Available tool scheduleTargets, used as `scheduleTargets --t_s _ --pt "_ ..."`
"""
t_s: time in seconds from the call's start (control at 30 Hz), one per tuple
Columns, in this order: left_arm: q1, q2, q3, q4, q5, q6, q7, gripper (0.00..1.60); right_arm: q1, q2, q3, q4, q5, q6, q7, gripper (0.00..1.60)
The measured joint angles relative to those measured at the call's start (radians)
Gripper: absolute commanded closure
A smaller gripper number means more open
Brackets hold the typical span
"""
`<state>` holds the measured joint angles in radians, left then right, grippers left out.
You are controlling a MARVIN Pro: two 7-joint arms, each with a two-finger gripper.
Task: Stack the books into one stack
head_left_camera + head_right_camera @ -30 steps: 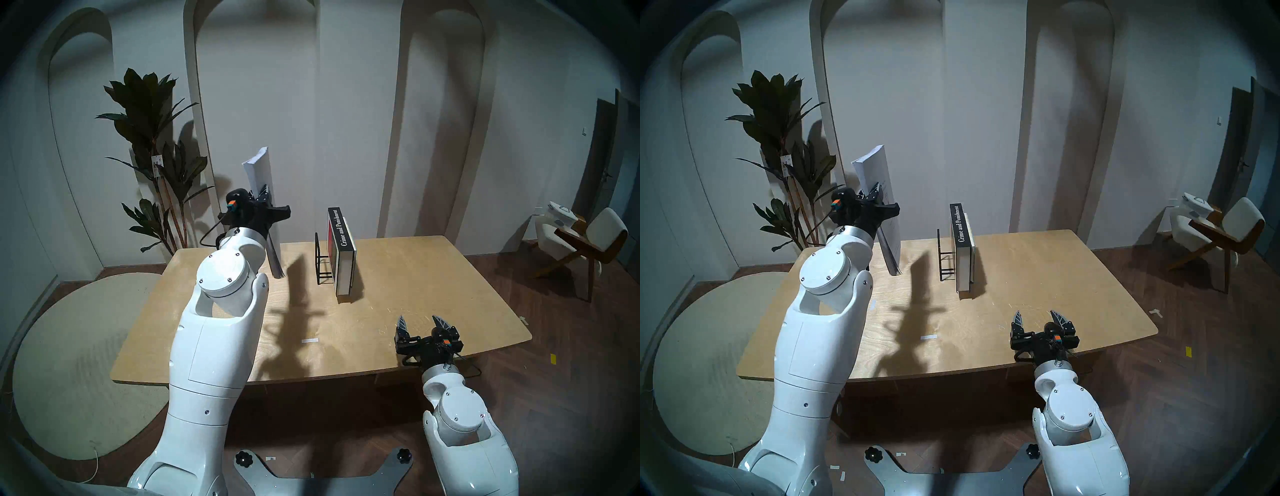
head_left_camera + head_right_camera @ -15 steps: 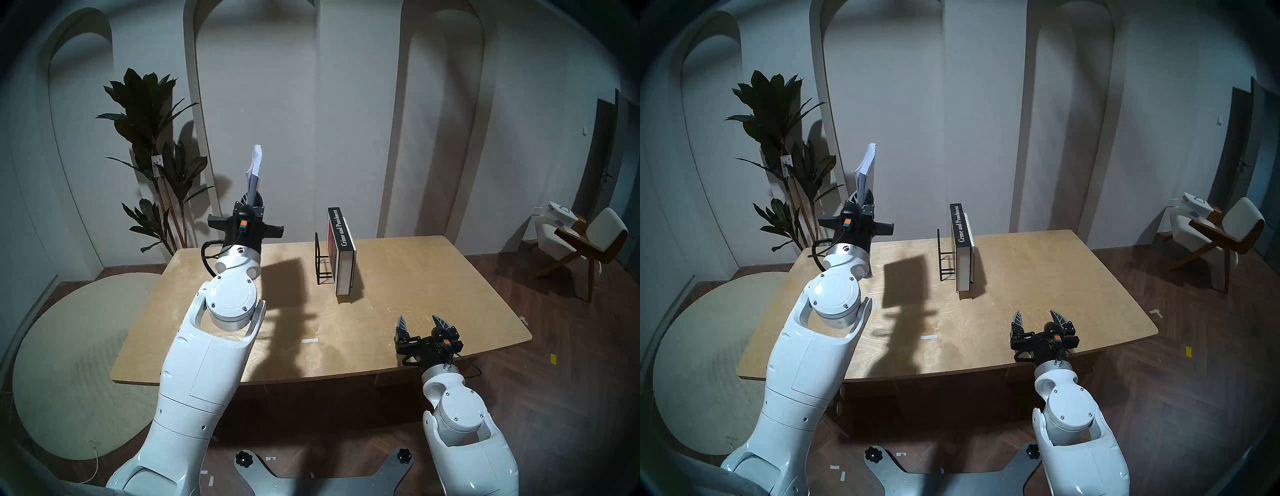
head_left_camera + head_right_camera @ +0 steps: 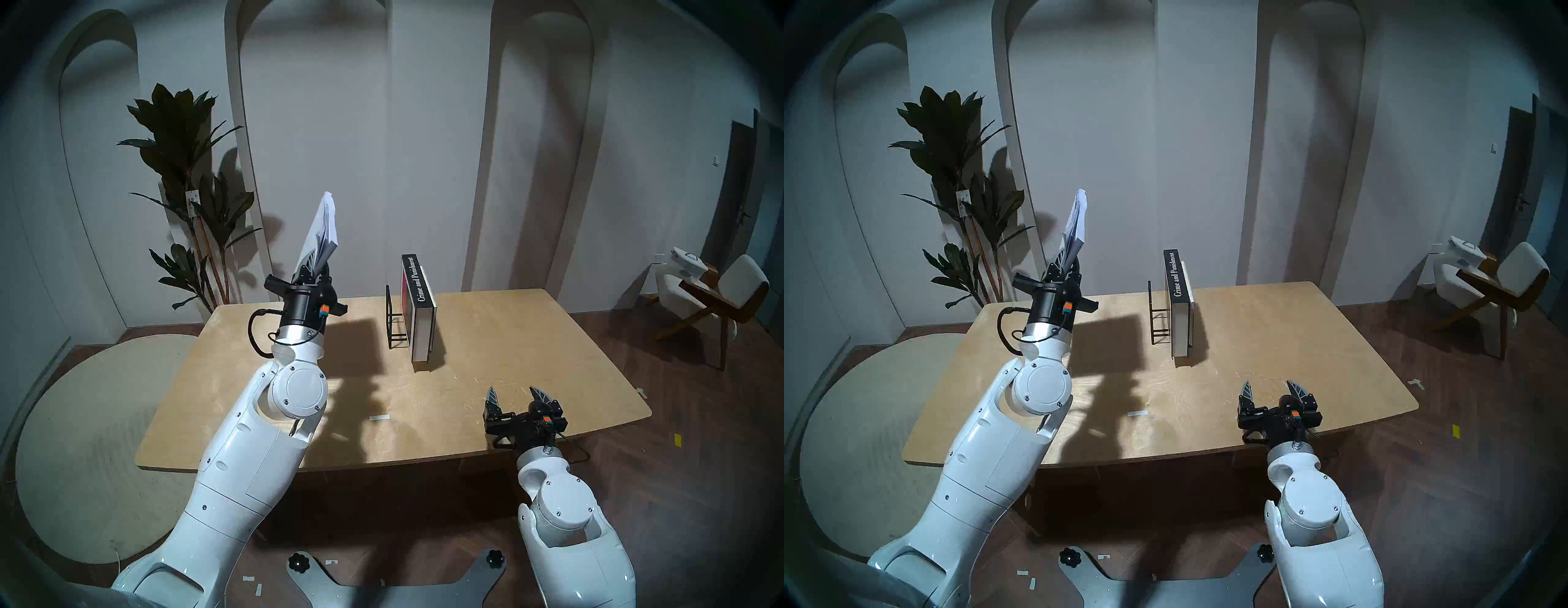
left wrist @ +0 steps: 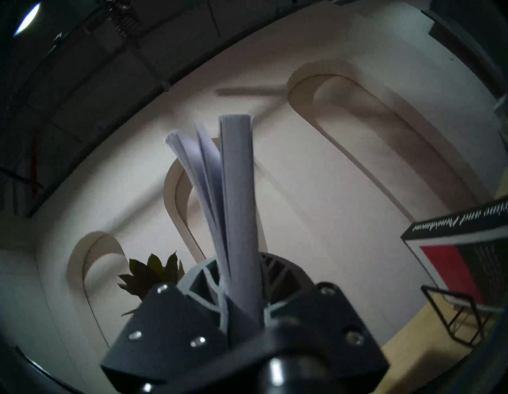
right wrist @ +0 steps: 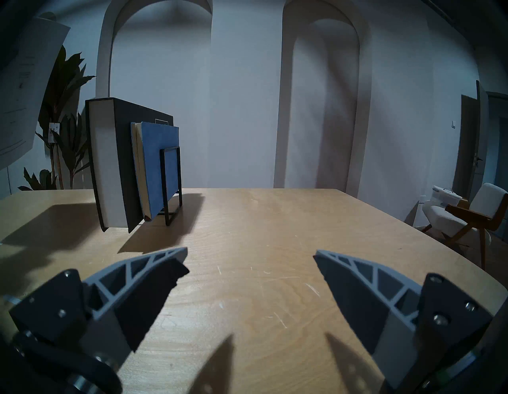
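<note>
The left end effector (image 3: 316,265) is clamping the white book (image 3: 323,229) above the counter's (image 3: 509,339) far left corner, long axis pointing up and away (pages fanning); the empty, spread right end effector (image 3: 518,395) is sitting nearer the black book (image 3: 420,314) and the blue book (image 5: 160,167).

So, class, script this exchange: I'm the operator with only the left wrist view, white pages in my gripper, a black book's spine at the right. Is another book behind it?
Observer: Yes. A thin blue book stands between the black book and the wire rack's end frame.
Operator: Is the other gripper busy?
Observer: No. The right gripper is open and empty above the table.
Operator: Is my book touching the table?
Observer: No. The left gripper holds the white book tilted, clear above it.
</note>
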<state>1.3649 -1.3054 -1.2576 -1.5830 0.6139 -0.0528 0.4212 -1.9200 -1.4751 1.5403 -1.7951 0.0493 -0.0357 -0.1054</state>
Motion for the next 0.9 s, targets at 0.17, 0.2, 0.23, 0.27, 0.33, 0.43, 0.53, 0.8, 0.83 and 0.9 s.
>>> scheduleTargets --t_s 0.17,0.2,0.23,0.27,0.33,0.43,0.53,0.8,0.83,0.9 --pt "-0.016 0.026 0.034 0.081 0.135 -0.002 0.066 1.60 0.000 0.001 -0.001 0.000 0.001 0.000 -0.001 0.00" --pt "-0.021 0.031 0.041 0.099 0.163 -0.002 0.081 1.60 0.000 0.001 -0.001 0.000 0.001 0.000 -0.001 0.00" --pt "-0.025 0.037 0.047 0.118 0.193 -0.002 0.096 1.60 0.000 0.001 -0.001 0.000 0.001 0.000 -0.001 0.00" --pt "-0.028 0.043 0.051 0.132 0.217 -0.001 0.106 1.60 0.000 0.002 -0.001 0.000 0.002 0.000 -0.001 0.00" --pt "-0.039 0.059 0.063 0.169 0.281 0.002 0.131 1.60 0.000 0.002 -0.001 0.001 0.002 0.000 -0.002 0.00" --pt "-0.053 0.084 0.075 0.210 0.362 0.016 0.156 1.60 0.001 0.003 -0.002 0.001 0.003 0.000 -0.002 0.00" --pt "-0.066 0.109 0.077 0.247 0.429 0.030 0.169 1.60 0.001 0.004 -0.002 0.002 0.003 0.000 -0.003 0.00" --pt "-0.104 0.207 0.109 0.356 0.631 0.043 0.202 1.60 0.001 0.005 -0.004 0.002 0.005 0.000 -0.004 0.00" --pt "-0.106 0.219 0.119 0.360 0.656 0.038 0.205 1.60 0.001 0.005 -0.004 0.002 0.005 0.000 -0.004 0.00" --pt "-0.113 0.243 0.144 0.362 0.713 0.021 0.211 1.60 0.001 0.006 -0.004 0.002 0.005 0.000 -0.004 0.00"
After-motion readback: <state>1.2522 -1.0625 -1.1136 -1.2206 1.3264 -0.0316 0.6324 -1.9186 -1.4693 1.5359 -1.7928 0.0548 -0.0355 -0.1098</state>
